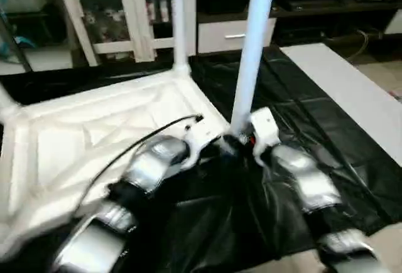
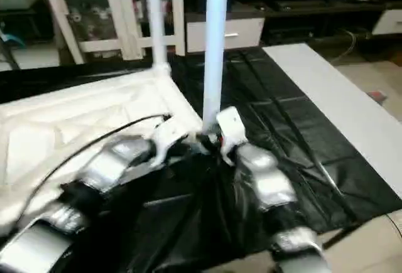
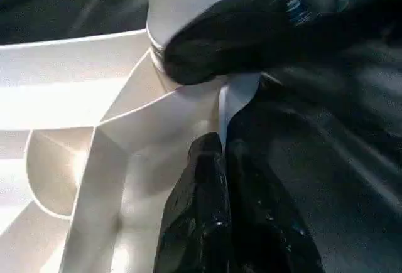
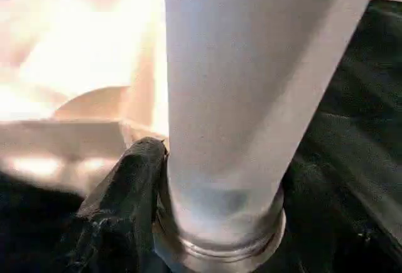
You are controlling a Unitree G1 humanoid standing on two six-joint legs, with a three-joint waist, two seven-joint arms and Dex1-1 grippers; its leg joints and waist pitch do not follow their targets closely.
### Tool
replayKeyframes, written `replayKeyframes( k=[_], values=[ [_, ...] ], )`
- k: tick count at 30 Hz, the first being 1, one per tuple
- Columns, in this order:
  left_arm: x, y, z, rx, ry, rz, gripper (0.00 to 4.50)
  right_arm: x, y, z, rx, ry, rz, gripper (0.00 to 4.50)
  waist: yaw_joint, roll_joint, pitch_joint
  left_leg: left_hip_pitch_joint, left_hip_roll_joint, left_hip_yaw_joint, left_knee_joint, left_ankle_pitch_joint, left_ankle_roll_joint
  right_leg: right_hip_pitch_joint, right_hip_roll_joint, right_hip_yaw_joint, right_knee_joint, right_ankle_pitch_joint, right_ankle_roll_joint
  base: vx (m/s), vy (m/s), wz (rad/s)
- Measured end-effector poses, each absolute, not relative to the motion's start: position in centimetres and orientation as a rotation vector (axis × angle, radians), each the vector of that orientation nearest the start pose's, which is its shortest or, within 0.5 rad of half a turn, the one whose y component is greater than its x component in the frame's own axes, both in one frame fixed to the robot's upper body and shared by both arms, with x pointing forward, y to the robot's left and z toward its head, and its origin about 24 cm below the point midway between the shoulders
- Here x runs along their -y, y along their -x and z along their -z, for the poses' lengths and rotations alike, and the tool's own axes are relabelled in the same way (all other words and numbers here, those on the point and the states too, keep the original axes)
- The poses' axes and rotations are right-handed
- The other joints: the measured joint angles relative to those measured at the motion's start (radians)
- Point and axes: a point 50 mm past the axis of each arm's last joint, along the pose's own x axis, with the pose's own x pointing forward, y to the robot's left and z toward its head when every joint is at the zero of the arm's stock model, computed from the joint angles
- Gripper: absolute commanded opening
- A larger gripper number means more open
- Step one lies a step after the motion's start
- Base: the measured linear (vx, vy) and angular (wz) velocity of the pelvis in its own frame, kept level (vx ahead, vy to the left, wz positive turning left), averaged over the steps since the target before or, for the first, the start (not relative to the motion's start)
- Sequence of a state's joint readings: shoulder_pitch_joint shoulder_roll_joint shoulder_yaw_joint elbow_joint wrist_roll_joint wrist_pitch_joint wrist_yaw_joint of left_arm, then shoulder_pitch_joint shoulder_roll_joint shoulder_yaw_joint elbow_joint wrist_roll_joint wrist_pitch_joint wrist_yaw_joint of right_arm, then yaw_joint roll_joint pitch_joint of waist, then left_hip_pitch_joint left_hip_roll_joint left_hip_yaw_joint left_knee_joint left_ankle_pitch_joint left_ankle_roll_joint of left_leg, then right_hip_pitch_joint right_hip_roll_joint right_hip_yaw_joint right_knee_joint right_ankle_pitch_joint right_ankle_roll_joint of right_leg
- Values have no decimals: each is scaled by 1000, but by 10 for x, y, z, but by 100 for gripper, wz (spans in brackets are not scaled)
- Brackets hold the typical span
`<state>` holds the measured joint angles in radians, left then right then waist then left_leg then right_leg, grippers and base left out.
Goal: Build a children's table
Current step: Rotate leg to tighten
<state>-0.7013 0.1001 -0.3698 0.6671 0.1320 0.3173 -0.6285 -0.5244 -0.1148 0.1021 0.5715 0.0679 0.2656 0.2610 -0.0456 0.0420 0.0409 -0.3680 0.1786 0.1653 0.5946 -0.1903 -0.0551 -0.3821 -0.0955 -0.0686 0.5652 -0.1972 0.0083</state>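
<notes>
Right end effector (image 1: 242, 141) grips the base of the near leg (image 1: 253, 53), one black finger (image 4: 129, 185) pressed against the tube where it stands upright in the tabletop's corner socket. Beside it, the left end effector (image 3: 221, 179) is closed on the tabletop's thin rim, its tips at that same corner. The upturned white tabletop (image 1: 94, 135) lies ribbed side up on black sheeting (image 1: 301, 122), with a second leg (image 1: 181, 16) upright in the far corner. A flat white board (image 1: 352, 91) lies on the robot's right.
</notes>
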Motion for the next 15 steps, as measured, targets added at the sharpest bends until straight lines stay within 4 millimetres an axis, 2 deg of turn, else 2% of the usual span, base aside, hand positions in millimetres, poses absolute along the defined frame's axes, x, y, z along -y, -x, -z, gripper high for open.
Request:
replayKeyframes(
  k=[5,9,12,13,15],
  values=[
    [-40,-343,-42,-416,-460,861,0,105,-347,-33,-347,57,-245,254,-15,9,5,0,-5,-5,-6,-2,3,8,-1,-3,-26,0,0,0,0,0],
    [-39,-345,-41,-394,-484,864,0,100,-348,-33,-332,29,-210,253,-18,8,6,-1,-8,-4,-6,-2,3,9,-3,-1,-27,0,0,0,0,0],
    [-37,-346,-42,-374,-513,880,0,106,-347,-33,-300,26,-204,253,-14,10,8,-3,-8,-4,-6,-2,3,7,-4,-1,-27,0,0,0,0,0],
    [-36,-346,-43,-364,-518,884,0,109,-346,-33,-288,28,-206,287,-10,11,9,-4,-8,-3,-7,-2,3,5,-4,0,-26,0,0,0,0,0],
    [-33,-346,-44,-341,-535,901,0,118,-341,-34,-264,36,-208,324,3,13,10,-7,-8,4,-12,-2,3,3,-7,1,-26,0,0,0,0,0]
  ],
)
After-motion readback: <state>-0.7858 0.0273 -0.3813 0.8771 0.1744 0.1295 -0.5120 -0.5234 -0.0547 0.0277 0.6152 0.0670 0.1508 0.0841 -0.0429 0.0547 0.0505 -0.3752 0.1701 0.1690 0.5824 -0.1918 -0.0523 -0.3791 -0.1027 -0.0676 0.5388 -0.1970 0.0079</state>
